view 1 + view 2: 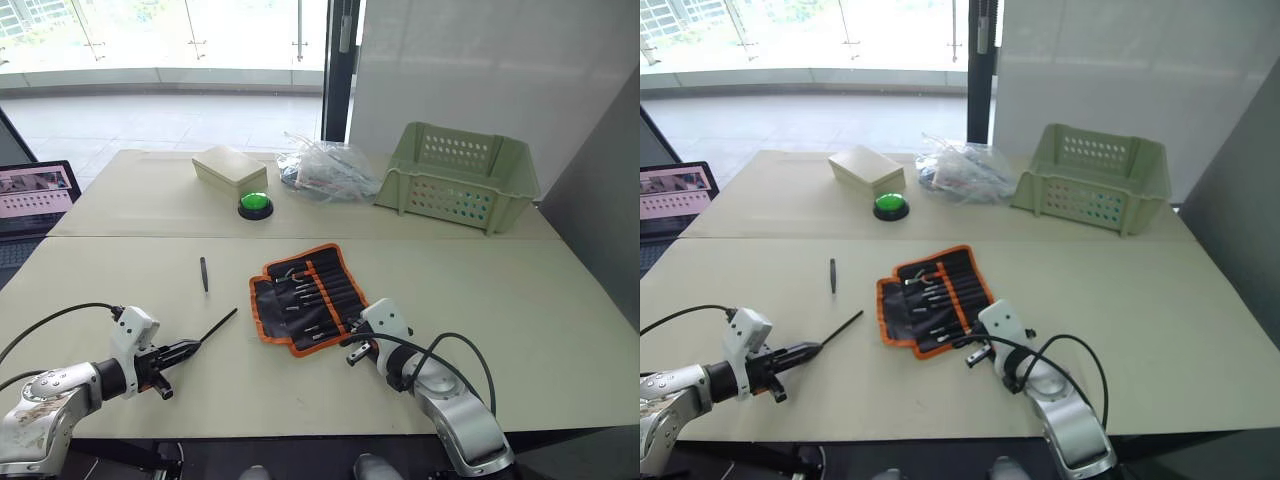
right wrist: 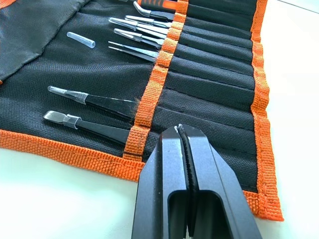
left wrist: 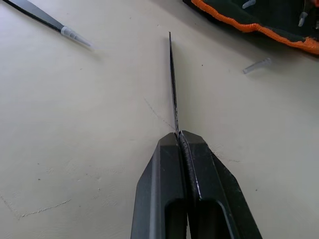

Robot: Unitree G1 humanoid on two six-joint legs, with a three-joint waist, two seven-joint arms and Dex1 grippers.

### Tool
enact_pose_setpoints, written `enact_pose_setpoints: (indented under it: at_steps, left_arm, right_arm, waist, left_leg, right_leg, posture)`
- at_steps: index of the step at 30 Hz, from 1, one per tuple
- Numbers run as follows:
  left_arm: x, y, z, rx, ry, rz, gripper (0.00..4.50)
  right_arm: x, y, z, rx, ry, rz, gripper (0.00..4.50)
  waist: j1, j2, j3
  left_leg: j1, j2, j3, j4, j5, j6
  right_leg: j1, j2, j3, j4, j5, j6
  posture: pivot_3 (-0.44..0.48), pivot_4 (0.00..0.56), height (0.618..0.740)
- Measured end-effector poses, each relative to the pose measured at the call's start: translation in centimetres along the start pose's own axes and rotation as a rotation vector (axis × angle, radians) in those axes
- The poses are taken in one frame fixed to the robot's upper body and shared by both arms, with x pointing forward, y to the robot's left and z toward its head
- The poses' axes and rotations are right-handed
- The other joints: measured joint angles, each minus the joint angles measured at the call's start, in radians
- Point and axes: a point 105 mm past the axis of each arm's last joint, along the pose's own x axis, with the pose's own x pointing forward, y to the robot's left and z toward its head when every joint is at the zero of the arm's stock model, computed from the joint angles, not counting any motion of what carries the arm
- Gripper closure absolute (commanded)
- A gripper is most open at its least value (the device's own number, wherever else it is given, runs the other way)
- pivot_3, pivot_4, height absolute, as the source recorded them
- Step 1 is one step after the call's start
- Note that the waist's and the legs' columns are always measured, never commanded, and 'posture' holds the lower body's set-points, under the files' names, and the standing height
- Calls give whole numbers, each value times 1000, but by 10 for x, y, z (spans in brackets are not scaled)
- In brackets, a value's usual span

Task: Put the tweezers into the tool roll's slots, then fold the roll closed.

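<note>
L hand (image 1: 190, 349), lower left of frame, is clenching one tweezer (image 1: 218, 325) w/ tip pointing toward tool roll (image 1: 310, 297), lying open mid-table. R hand (image 2: 183, 130) is clenched empty, hovering over roll's slots (image 2: 209, 74). Another tweezer (image 1: 204, 273) is lying loose upper-left of roll.

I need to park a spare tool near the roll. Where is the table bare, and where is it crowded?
Bare: the table right of the tool roll, out to its right edge. Crowded: left of the roll, with a loose tweezer and the left pincer holding another; the far side holds box, green button, plastic bag and basket.
</note>
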Motion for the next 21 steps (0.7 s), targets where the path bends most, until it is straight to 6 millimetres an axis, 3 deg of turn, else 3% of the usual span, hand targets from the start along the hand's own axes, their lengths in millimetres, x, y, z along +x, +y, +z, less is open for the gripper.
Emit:
enact_pose_setpoints:
  at_steps: [7,9,12,16,19,21]
  left_arm:
    - [-30,36,48,-19,-195,205,4479]
    - [-39,43,45,-10,-189,269,4479]
    - [-53,50,24,33,-108,367,4479]
    - [-70,56,1,231,61,500,4479]
    - [-73,60,-2,304,92,559,4479]
    - [-72,57,-1,330,89,565,3872]
  right_arm:
    - [2,2,1,-6,-4,12,4500]
    - [2,2,1,-9,-4,15,4500]
    - [3,1,2,-16,-4,20,4500]
    - [4,0,3,-28,-3,27,4500]
    - [5,-1,4,-37,0,37,4500]
    - [5,0,4,-39,-2,47,4500]
  waist:
    - [-5,-4,1]
    - [-5,-4,1]
    - [-4,-5,1]
    - [0,-5,1]
    - [0,-6,1]
    - [-3,-6,1]
  left_leg:
    - [0,2,1,0,0,0]
    - [0,3,1,-1,0,0]
    - [0,4,1,-1,0,0]
    - [1,4,2,-1,0,0]
    - [1,4,2,-1,0,0]
    - [1,5,2,-1,0,0]
  right_leg:
    - [-1,1,0,0,0,0]
    - [-1,2,0,0,0,0]
    - [-1,2,0,0,0,-1]
    - [-1,2,0,-1,1,-2]
    - [-1,3,-1,-1,1,-3]
    - [-1,3,0,-1,1,-3]
  posture:
    - [0,150,713]
    - [0,150,713]
    - [0,150,713]
    - [0,150,713]
    - [0,150,713]
    - [0,150,713]
